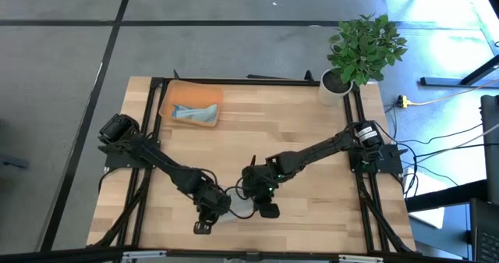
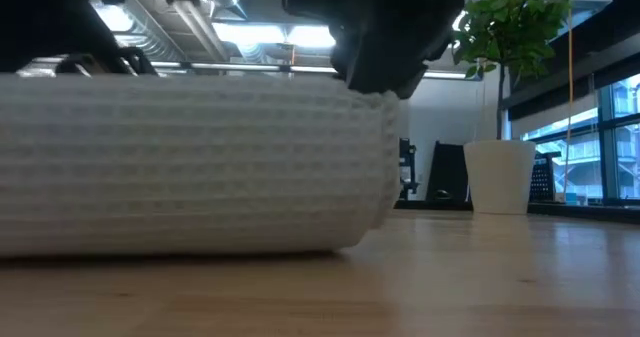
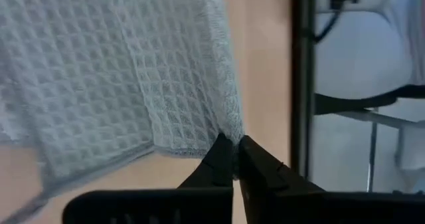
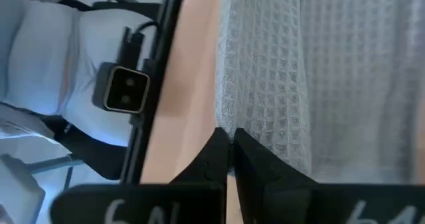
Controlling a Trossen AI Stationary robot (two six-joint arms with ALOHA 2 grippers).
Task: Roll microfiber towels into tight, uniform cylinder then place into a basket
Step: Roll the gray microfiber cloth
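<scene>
A pale grey-green waffle-weave microfiber towel (image 1: 238, 208) lies near the table's front edge between my two grippers. In the low view it is a thick, rounded roll (image 2: 190, 167) resting along the wood. My left gripper (image 1: 221, 206) is shut on its left end and my right gripper (image 1: 253, 203) is shut on its right end (image 2: 385, 107). A second, teal-blue towel (image 1: 195, 112) lies crumpled inside the orange basket (image 1: 173, 99) at the far left of the table. My left gripper pinches a corner of the towel's hemmed edge (image 3: 224, 132) between its two shut fingers, slanting down from the table's left. The cloth spreads away from the fingers and lies on the table. My right gripper pinches the towel's edge (image 4: 229, 121) between its two shut fingers, slanting down from the table's right. In the low view it sits atop the roll's right end, and the roll rests on the table.
A white pot with a green plant (image 1: 343, 79) stands at the far right corner. A black frame rail (image 3: 302, 84) runs along the table's sides. Bare wood lies between the basket and the grippers.
</scene>
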